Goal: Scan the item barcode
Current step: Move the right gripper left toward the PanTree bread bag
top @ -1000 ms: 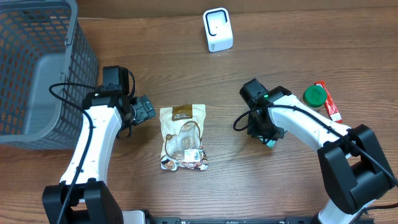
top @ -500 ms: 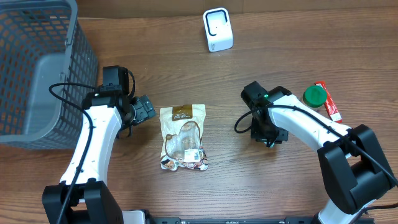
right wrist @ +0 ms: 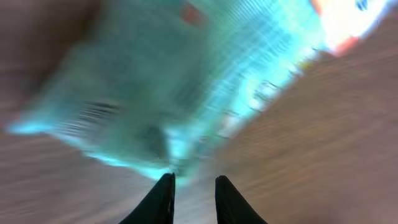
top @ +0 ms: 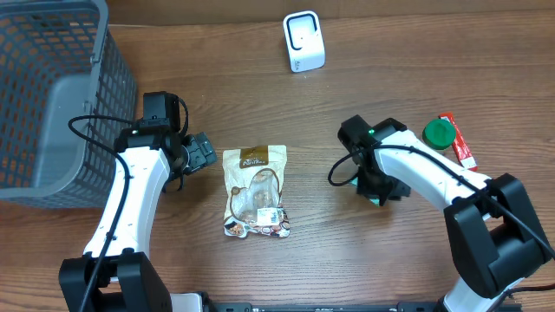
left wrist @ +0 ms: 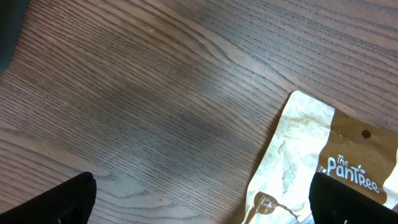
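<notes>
Right tool [top: 381, 189]: hangs low at 3 o'clock on the wooden surface [top: 347, 260], right over a teal packet [right wrist: 155, 81]. From overhead, only a sliver of teal peeks out at the 6 o'clock side of the tool. In the wrist view, 2 dark fingers [right wrist: 163, 199] stand narrow with a slim gap between them, tips at the near edge of the packet. Heavily smeared picture, so cannot tell whether the tips pinch the packet or merely meet it; possibly a red-and-white patch at its 1 o'clock corner.

Scanner [top: 303, 41]: white, upright, at 12 o'clock near the far edge, well apart from the packet.

Left tool [top: 201, 153]: at 9 o'clock, spread wide and holding nothing. In its wrist view, 2 fingers [left wrist: 62, 199] sit at the bottom corners with wood and the pouch's edge between them.

Snack pouch [top: 254, 191]: flat at the centre, just beside the left tool on its 3 o'clock side, tan and brown, printed "The Pantree", untouched.

Grey mesh basket [top: 52, 87]: fills the 10 o'clock corner.

Green cap [top: 438, 133] and red tube [top: 462, 146]: touching, at 3 o'clock beyond the right arm.
</notes>
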`<state>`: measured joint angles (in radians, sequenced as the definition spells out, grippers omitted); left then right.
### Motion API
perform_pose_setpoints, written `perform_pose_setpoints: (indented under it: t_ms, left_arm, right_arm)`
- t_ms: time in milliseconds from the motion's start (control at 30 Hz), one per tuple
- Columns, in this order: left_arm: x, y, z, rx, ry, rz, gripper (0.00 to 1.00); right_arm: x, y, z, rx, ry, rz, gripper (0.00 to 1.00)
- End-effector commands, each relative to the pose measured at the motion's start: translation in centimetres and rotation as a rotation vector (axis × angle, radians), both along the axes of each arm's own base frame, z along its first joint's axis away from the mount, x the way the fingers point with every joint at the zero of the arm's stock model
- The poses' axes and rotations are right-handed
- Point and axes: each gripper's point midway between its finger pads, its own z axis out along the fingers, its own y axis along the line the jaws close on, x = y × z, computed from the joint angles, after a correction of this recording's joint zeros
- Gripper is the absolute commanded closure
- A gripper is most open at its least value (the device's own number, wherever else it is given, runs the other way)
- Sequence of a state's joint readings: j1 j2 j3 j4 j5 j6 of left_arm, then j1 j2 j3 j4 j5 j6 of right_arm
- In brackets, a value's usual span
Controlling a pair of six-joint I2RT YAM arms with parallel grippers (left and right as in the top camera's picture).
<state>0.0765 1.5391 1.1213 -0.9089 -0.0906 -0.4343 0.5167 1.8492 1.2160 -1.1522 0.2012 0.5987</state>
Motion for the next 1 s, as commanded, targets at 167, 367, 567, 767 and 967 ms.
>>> perform_pose_setpoints:
  t_ms: [167, 367, 567, 767, 967]
  left_arm:
    - [0.4, 0.3, 0.5, 0.014, -0.015, -0.007, 0.0]
    - [0.4, 0.3, 0.5, 0.014, -0.015, -0.007, 0.0]
    - [0.4, 0.3, 0.5, 0.014, -0.015, -0.007, 0.0]
    - [0.4, 0.3, 0.5, 0.014, -0.015, -0.007, 0.0]
    - [0.4, 0.3, 0.5, 0.014, -0.015, -0.007, 0.0]
  right_arm:
    - [7.6, 8.2, 2.4, 0.393, -0.272, -0.052, 0.96]
    - [8.7, 6.3, 0.5, 0.295, -0.367, -0.151, 0.96]
    - [7.6, 4.8, -1.3, 0.238, -0.359, -0.191, 0.94]
    - [6.2, 4.0, -1.8, 0.2, -0.306, -0.19, 0.91]
    - [5.5, 3.5, -1.9, 0.177, -0.279, -0.183, 0.9]
